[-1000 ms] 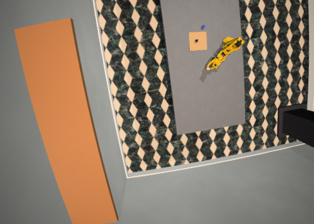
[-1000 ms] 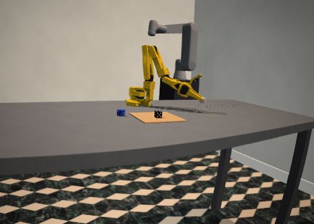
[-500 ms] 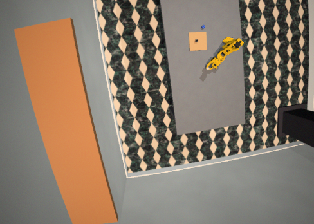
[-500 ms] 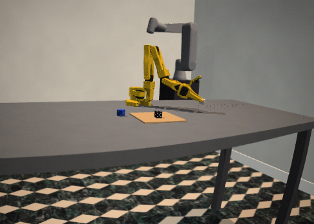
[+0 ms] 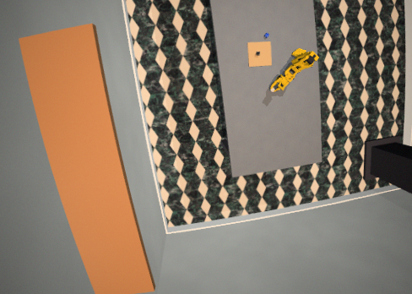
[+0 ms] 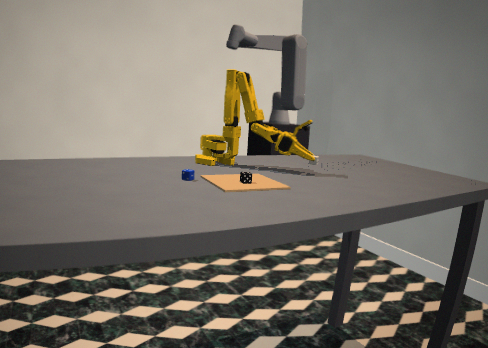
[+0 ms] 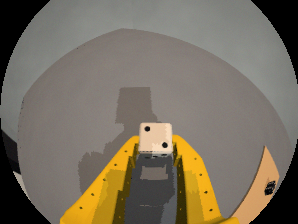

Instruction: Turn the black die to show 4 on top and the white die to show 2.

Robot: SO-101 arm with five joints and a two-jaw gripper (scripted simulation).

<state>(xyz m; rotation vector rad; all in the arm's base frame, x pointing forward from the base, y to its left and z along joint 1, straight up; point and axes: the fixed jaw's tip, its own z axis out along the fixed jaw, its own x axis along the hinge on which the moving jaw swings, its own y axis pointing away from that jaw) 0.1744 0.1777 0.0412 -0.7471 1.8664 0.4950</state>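
The white die is between the fingertips, held in the air beside the mat. Its face toward the wrist camera shows two pips. My gripper is shut on it. The black die rests near the middle of the orange mat; its top number is too small to tell. The blue die lies on the table just outside the mat; its top number is not readable.
The grey table carries the mat, dice and the yellow arm. Shadows of the arm and the held die fall on the table. A grey robot arm stands behind the table.
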